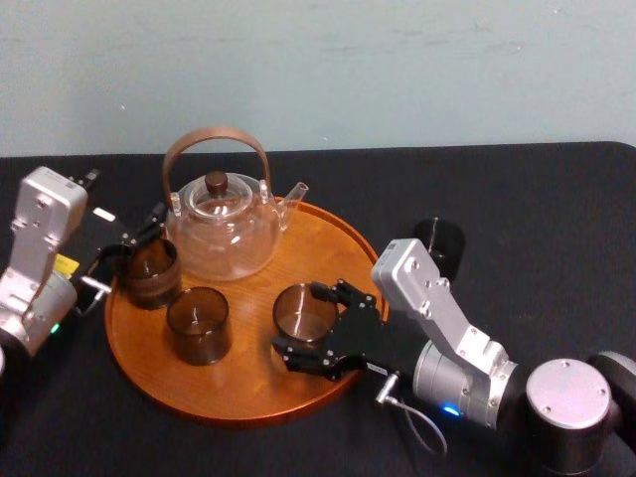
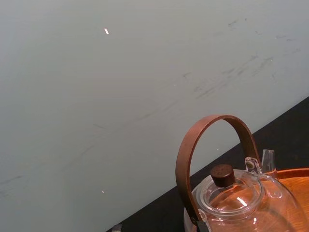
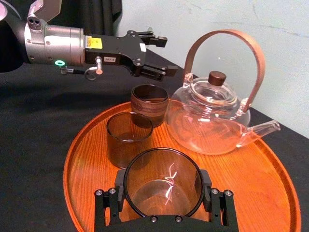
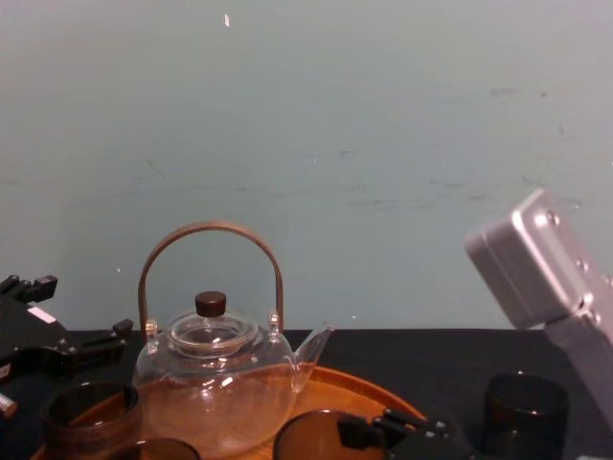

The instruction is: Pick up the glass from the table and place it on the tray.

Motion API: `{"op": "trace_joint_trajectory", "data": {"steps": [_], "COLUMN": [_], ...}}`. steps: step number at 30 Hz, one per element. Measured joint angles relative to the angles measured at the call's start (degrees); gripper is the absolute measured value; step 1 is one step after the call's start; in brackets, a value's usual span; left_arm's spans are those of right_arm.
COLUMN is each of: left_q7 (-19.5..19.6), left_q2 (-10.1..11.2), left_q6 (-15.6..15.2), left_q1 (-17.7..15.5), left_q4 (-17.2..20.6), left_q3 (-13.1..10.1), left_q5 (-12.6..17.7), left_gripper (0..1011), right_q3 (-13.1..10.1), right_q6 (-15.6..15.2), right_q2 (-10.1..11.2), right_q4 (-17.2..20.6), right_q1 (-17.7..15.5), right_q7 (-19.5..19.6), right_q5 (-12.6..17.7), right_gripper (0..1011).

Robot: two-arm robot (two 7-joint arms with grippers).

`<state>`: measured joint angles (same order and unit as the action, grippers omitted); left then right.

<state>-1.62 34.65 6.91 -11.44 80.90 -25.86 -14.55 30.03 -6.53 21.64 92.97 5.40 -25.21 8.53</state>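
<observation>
My left fingers (image 3: 152,38) are apart. They hang over the left edge of the tray (image 1: 248,383), just by the left tumbler (image 1: 151,273). I cannot tell if they touch it. That tumbler is dark brown and see-through, and it stands up straight on the tray, near the rim.

Next to it, a bit closer to me, stands the middle tumbler (image 1: 199,323). It is on the tray too, and nothing is touching it.

Behind those two sits the clear glass teapot (image 1: 224,234), with a round brown knob on its lid and a big brown handle that curves over the top (its spout points to my right). It stands at the back of the tray.

The tray is big, round, orange-brown wood with a low rim. It lies on the black bench (image 1: 556,199).

Then comes the glass (image 1: 301,313). It is over the tray, right of the middle tumbler and in front of the teapot's spout. It stands up straight with its open end up. I cannot tell if its bottom rests on the wood.

My right fingers (image 3: 108,210) are clamped on it, one on each side.

Far to the right, off the tray, the spare tumbler (image 1: 439,243) stands alone on the bench, behind my right arm.
</observation>
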Motion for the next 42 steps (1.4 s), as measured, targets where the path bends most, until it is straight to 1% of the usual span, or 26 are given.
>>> {"op": "trace_joint_trajectory", "data": {"steps": [13, 20, 33, 36, 37, 38, 42], "left_q7": [0.0, 0.0, 0.0, 0.0, 0.0, 0.0, 0.0], "left_q2": [0.0, 0.0, 0.0, 0.0, 0.0, 0.0, 0.0], "left_q6": [0.0, 0.0, 0.0, 0.0, 0.0, 0.0, 0.0], "left_q1": [0.0, 0.0, 0.0, 0.01, 0.0, 0.0, 0.0], "left_q4": [0.0, 0.0, 0.0, 0.0, 0.0, 0.0, 0.0], "left_q3": [0.0, 0.0, 0.0, 0.0, 0.0, 0.0, 0.0], "left_q5": [0.0, 0.0, 0.0, 0.0, 0.0, 0.0, 0.0], "left_gripper": [1002, 1001, 1001, 1001, 1001, 1001, 1001], "right_q3": [0.88, 1.36, 1.34, 1.31, 1.31, 1.3, 1.27], "right_q6": [0.01, -0.72, -0.75, -0.72, -0.72, -0.71, -0.69], "right_q2": [-1.03, -1.53, -1.51, -1.5, -1.5, -1.49, -1.48], "right_q4": [-2.17, -3.39, -3.33, -3.27, -3.27, -3.26, -3.23], "right_q1": [0.7, 0.93, 0.94, 0.93, 0.93, 0.92, 0.9], "right_q7": [-0.12, 0.07, 0.1, 0.09, 0.09, 0.09, 0.09], "right_q5": [-0.52, -1.06, -1.1, -1.07, -1.07, -1.06, -1.02], "right_gripper": [909, 909, 913, 941, 981, 1000, 1002]}}
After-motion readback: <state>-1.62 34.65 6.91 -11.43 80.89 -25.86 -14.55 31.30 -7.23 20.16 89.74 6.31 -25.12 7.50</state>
